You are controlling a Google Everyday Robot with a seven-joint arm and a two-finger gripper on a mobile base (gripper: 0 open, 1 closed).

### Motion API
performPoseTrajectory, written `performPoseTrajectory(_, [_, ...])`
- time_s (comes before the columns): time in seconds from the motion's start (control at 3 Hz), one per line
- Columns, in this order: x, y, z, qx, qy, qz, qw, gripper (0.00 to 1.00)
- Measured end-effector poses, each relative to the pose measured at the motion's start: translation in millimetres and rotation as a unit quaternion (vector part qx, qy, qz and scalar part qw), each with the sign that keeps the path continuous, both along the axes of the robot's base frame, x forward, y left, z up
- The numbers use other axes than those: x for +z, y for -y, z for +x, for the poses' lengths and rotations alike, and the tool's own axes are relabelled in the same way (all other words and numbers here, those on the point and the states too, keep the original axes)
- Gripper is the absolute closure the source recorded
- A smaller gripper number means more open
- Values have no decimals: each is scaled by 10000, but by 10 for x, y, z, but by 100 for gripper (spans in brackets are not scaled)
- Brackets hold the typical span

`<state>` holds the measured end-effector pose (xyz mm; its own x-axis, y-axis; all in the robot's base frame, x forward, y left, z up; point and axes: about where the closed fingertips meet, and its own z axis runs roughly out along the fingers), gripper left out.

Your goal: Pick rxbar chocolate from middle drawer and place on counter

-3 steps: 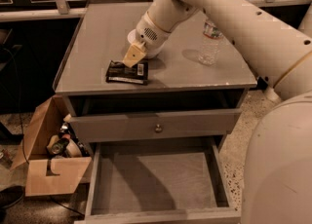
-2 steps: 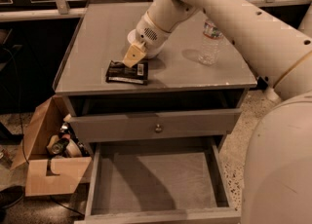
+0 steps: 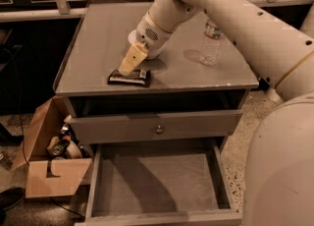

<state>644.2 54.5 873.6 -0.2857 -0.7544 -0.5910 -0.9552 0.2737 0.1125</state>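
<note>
Rxbar chocolate point(image 3: 138, 78) lies on the bench point(image 3: 98, 38), near edge; end effector point(image 3: 125, 68) at it, grip I can't tell. Next, I'd say: let go, lift clear.

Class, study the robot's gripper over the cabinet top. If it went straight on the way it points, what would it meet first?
The gripper points down-left at the black snack bar lying on the counter near its front edge, so probably the bar first; whether they touch is unclear.
</note>
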Motion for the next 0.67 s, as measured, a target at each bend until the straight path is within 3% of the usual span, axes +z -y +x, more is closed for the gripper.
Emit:
performPoseTrajectory(0.33, [-1, -1, 0, 1, -1, 0, 10000, 0])
performPoseTrajectory(0.67, [-1, -1, 0, 1, -1, 0, 10000, 0])
